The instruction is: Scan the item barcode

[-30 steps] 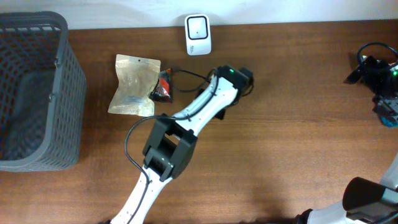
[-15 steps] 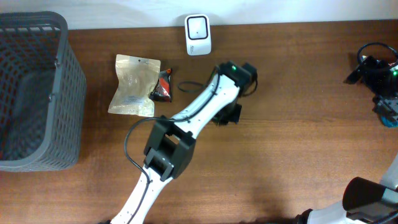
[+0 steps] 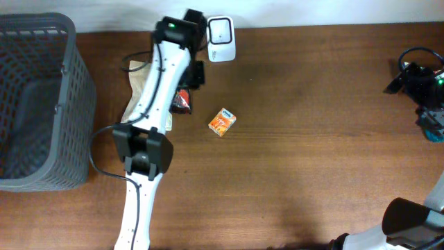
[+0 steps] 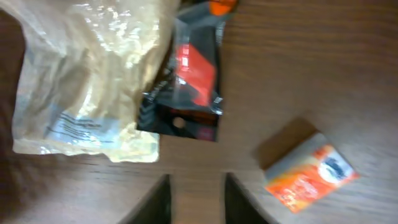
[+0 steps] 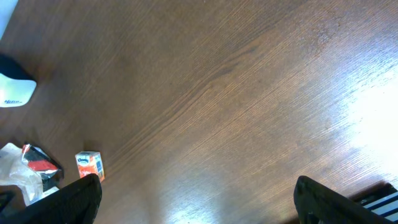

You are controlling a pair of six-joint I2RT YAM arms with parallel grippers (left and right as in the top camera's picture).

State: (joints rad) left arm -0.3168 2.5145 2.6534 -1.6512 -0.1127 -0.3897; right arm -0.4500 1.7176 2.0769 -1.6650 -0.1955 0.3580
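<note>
— Left hand [image 4: 198, 202] hangs low over the pile, fingers a little parted, nothing between them but bare surface [image 3: 312, 139]. We log it as empty.

— Agreed. Under it: crinkled pouch [image 4: 81, 81] and red-and-black packet [image 4: 189, 87], edges overlapping; we cannot tell which lies on top. Orange carton [image 4: 311, 171] sits apart from both, on open wood. Any of the three could be the item. We judge pouch or packet comes next, since the hand is above them.

— First worry, then: the overlap. A pinch at that seam takes both, and the scanner [image 3: 220, 31] reads the wrong one or neither.

— Second: the gap looks narrow. If we descend like this, the fingertips land on top of the film and shove it instead of straddling it.

— Film is glossy too. We expect slip in the grip and glare at the scanner. No barcode shows on the packet from the wrist view. The pouch has a printed label, too blurred to read.

— So it may need turning. A limp pouch folds when lifted and hides its code.

— Overhead: our wrist is just beside the scanner at the far edge. A careless swing knocks it askew.

— Right hand [image 5: 208, 202]?

— Wide open, empty, well away at the right side. No conflict there. Basket [image 3: 73, 104] stands at the left, not involved.
</note>
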